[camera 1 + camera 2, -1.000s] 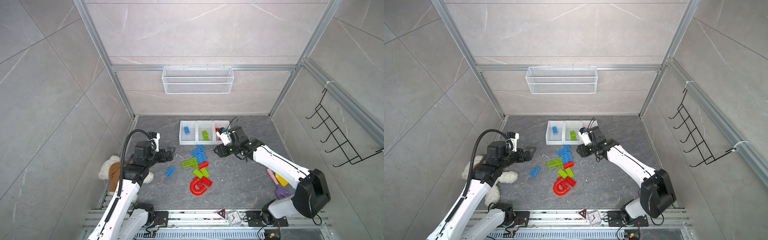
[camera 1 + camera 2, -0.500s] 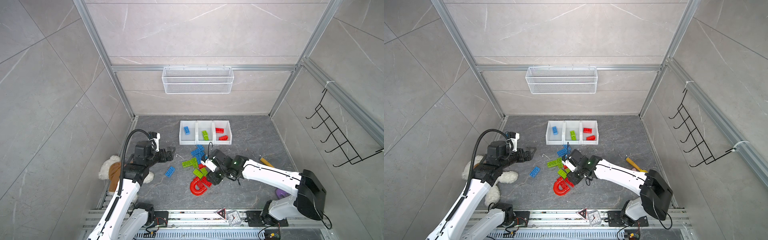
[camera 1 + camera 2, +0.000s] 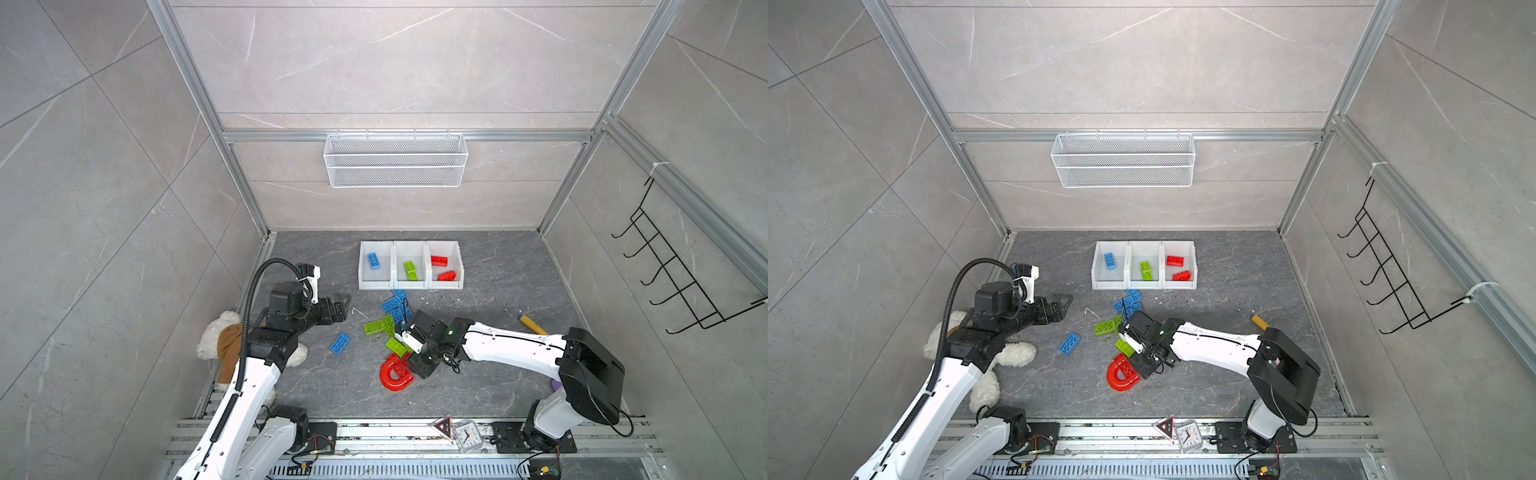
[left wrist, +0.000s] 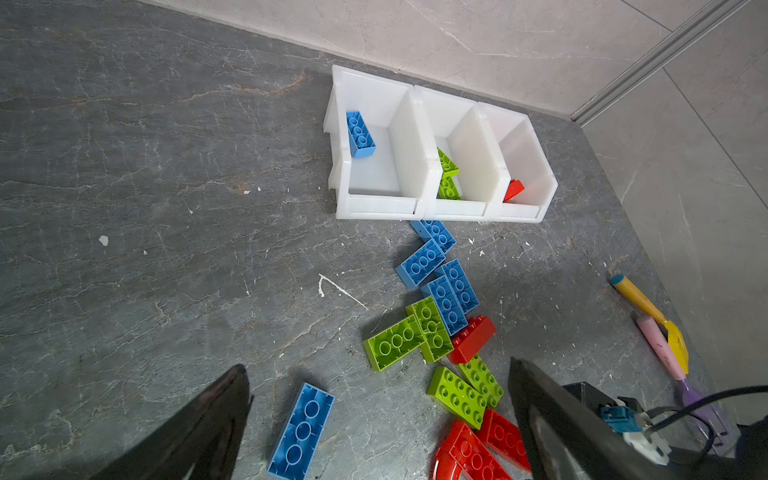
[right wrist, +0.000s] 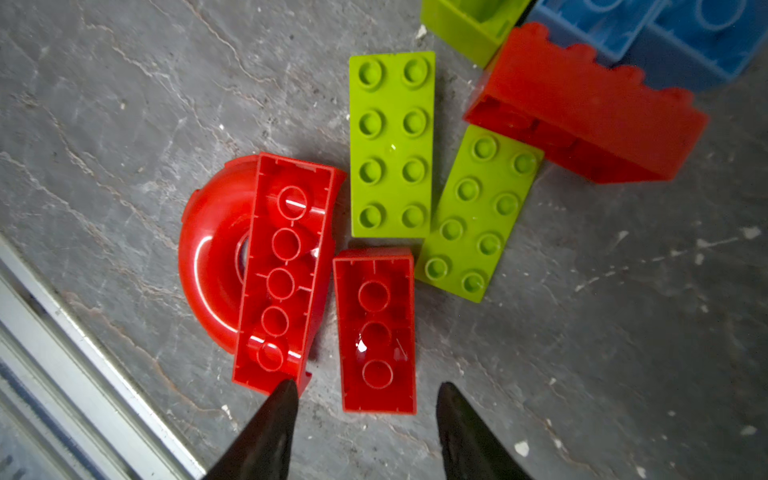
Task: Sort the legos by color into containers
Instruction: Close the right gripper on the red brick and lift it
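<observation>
- Step in hand: picking up another red piece. The right end effector [image 5: 365,395] hovers low over the desk [image 3: 478,374], released and empty. Its jaws stand apart at the near end of a small red brick [image 5: 376,332] that lies studs-down.
- 1 fingertip [image 5: 282,399] overlaps the corner of the long red brick lying across the red arch piece [image 5: 208,257] just beside that brick. I cannot tell whether it touches it.
- Where the legos are: 3 white bins stand in a row at the back. The left bin [image 3: 384,274] holds 1 blue brick, the middle bin [image 3: 409,251] holds green, and the right bin [image 3: 451,251] holds 2 red bricks.
- Most pieces lie unsorted on the desk, so the task looks early. 2 green bricks [image 5: 390,145] sit touching the small red brick's far end, and a red brick on its side [image 5: 582,112] lies beyond them. A cluster of blue bricks [image 3: 395,303] sits nearer the bins, and a lone blue brick [image 3: 340,343] lies apart.
- The left end effector [image 3: 343,306] hangs wide open above bare desk, well short of the pile, grasping nothing.
- Next move, as I judge it: the right end effector needs to advance so both fingers flank the small red brick's long sides, clear of the long red brick. It then lowers, clenches, lifts and carries the brick to the right bin.
- Risk: the neighbours are tight, so a finger may catch the long red brick or nudge the green bricks.
</observation>
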You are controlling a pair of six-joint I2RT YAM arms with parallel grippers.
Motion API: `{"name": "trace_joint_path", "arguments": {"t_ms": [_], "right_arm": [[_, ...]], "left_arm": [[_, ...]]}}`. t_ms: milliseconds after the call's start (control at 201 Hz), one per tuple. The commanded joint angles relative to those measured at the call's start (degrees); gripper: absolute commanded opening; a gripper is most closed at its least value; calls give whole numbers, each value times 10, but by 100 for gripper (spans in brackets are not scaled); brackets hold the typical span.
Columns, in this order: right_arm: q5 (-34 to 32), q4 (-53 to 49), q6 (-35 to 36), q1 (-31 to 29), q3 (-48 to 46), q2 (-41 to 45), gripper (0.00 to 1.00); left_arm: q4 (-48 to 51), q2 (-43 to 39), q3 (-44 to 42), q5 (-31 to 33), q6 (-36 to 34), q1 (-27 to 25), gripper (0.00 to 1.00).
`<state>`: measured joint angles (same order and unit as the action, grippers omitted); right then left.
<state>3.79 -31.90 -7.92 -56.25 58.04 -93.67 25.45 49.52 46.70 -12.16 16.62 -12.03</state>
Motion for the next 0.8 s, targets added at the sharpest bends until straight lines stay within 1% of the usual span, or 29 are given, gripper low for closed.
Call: {"name": "trace_joint_path", "arguments": {"t_ms": [0, 284, 577, 637, 791], "right_arm": [[-4, 11, -8, -5, -7, -20, 56], [-9, 16, -7, -5, -9, -44, 53], [-18, 18, -13, -5, -10, -55, 44], [-21, 15, -12, -5, -10, -51, 42], [-12, 15, -16, -5, -9, -22, 33]], "left_arm": [[-3, 0, 20, -2, -8, -4, 100], [-2, 1, 20, 0, -9, -4, 100], [-2, 1, 20, 1, -9, -4, 100], [-2, 2, 21, 1, -8, -4, 100], [-2, 2, 21, 0, -9, -4, 100]]}}
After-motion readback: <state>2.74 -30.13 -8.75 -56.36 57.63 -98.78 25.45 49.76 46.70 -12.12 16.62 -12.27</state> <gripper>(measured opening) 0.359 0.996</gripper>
